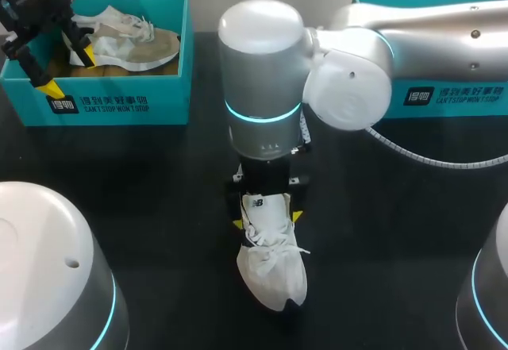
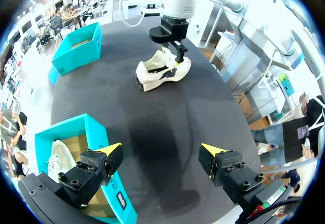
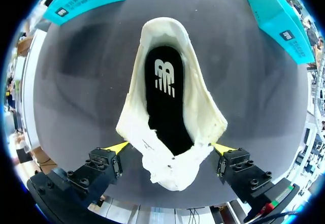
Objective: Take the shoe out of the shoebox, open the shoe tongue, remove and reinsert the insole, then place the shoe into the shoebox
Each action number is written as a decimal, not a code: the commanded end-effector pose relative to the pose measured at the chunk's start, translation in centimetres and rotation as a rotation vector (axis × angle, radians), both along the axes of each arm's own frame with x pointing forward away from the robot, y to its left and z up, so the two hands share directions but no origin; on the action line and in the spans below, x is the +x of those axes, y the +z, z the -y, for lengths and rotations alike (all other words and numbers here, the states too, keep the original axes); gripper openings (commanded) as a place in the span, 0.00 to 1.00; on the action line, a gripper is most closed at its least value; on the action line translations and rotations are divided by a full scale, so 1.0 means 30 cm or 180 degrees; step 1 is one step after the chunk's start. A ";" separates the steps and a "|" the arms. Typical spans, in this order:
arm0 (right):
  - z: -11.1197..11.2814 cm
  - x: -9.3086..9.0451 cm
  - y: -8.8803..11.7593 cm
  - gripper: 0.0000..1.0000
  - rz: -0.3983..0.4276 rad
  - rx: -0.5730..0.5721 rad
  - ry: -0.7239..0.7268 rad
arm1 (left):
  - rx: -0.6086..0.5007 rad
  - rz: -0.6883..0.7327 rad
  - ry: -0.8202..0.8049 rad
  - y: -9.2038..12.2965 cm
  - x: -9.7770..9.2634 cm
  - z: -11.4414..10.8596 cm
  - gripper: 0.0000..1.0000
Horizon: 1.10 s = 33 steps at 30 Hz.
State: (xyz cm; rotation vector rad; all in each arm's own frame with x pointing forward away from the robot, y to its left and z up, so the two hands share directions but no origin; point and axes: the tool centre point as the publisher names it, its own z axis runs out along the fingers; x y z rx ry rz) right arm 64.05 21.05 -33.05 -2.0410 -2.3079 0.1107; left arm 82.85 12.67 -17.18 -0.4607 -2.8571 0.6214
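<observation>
A white shoe (image 1: 272, 271) stands on the black table near its front middle, toe toward me. In the right wrist view its tongue (image 3: 172, 170) is still in place and the black insole (image 3: 164, 94) lies inside. My right gripper (image 3: 170, 147) hangs open over the shoe's mouth, one yellow tip on each side of the upper. My left gripper (image 1: 67, 72) is open over the left end of the teal shoebox (image 1: 111, 96) at the back left, holding nothing. A second pale shoe (image 1: 127, 40) lies in that box.
Another teal shoebox (image 1: 444, 96) stands at the back right, partly hidden by my right arm (image 1: 349, 64). Bare black tabletop (image 1: 159, 191) lies between the boxes and the white shoe.
</observation>
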 end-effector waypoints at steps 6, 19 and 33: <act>0.035 -0.099 0.057 1.00 -0.0036 -0.0021 -0.0115 | 0.0006 -0.0004 -0.0006 0.001 0.003 -0.002 1.00; 0.005 -0.167 0.155 0.20 -0.0025 -0.0147 -0.0146 | 0.0006 -0.0004 -0.0006 0.001 0.003 -0.002 1.00; -0.004 -0.188 0.169 0.18 -0.0059 -0.0200 -0.0097 | 0.0006 -0.0004 -0.0006 0.001 0.003 -0.002 1.00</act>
